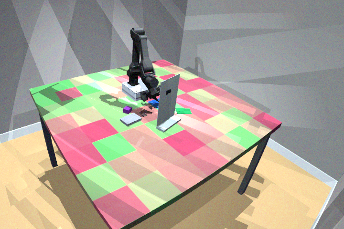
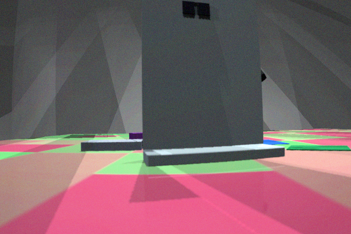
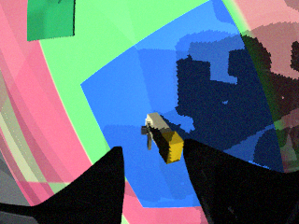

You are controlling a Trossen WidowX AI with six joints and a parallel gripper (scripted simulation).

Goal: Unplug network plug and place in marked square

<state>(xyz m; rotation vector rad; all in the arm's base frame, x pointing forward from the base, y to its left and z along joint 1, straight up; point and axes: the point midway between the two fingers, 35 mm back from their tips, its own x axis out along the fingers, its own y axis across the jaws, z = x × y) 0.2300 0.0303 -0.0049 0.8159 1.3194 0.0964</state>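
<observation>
The plug [image 3: 173, 147], with a yellow end and a beige end, shows tilted in the wrist view, over the blue marked square [image 3: 154, 65] [image 1: 153, 103] [image 2: 274, 142]. My gripper [image 3: 153, 150] [image 1: 151, 99] is partly open, pointing down low over the square. The plug is between and just ahead of the fingertips, close to the right one; daylight shows at the left one. Whether the plug rests on the square or is above it is unclear. The upright panel [image 1: 165, 108] [image 2: 201, 82] stands beside the gripper, with dark socket blocks [image 1: 168, 92] [image 2: 203, 9] high on it.
A green flat pad [image 1: 183, 111] [image 2: 318, 147] [image 3: 51, 19] lies near the panel. A grey slab [image 1: 130, 119] [image 2: 111, 145] and a purple cube [image 1: 127, 109] [image 2: 135, 135] lie on the panel's other side. The panel's foot [image 1: 168, 124] [image 2: 214, 157] sticks out away from the arm.
</observation>
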